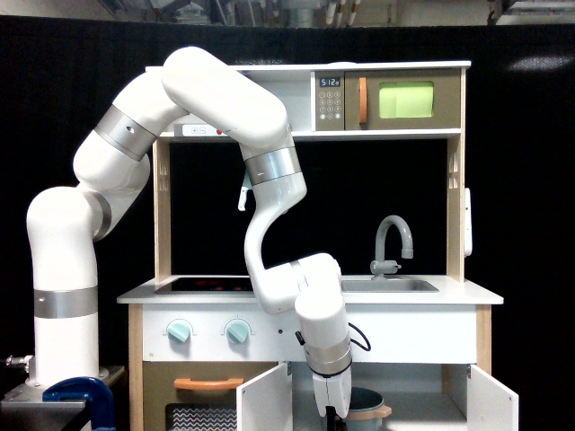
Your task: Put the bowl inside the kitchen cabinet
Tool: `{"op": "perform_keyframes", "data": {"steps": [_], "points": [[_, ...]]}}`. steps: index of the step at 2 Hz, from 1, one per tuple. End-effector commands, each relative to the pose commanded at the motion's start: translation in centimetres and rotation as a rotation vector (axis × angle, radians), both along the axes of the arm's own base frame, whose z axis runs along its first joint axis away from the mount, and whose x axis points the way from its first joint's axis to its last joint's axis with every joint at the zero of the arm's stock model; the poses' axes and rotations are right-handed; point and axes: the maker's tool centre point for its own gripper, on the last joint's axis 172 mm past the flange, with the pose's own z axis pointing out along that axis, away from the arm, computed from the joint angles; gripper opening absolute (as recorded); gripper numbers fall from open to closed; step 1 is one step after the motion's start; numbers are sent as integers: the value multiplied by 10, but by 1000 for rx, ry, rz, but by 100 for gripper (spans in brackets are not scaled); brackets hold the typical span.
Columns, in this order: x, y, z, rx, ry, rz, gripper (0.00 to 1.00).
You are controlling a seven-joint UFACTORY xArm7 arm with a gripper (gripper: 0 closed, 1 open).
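The grey-blue bowl (pixel 368 402) with its tan rim band stands upright inside the kitchen cabinet (pixel 422 404), the white lower compartment at the bottom of the exterior view. Both cabinet doors (pixel 266 397) hang open. My gripper (pixel 331 413) points down at a slant in the cabinet opening, just to the exterior view's left of the bowl. A dark gap shows between its fingers, and they hold nothing. The frame's bottom edge cuts off the fingertips and the bowl's base.
An orange-handled oven (pixel 208 384) sits to the exterior view's left of the cabinet. Above are the counter (pixel 467 294), the sink with its faucet (pixel 393 242), two teal knobs (pixel 180 331) and the microwave (pixel 404 100). A blue clamp (pixel 79 395) stands by my arm's base.
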Motion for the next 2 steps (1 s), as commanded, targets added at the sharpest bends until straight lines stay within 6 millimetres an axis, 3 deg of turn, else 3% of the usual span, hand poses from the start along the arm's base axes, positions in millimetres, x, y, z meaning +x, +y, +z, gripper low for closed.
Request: {"op": "perform_keyframes", "data": {"steps": [2], "points": [[-6, -19, 6, 0, 0, 0, 100]]}}
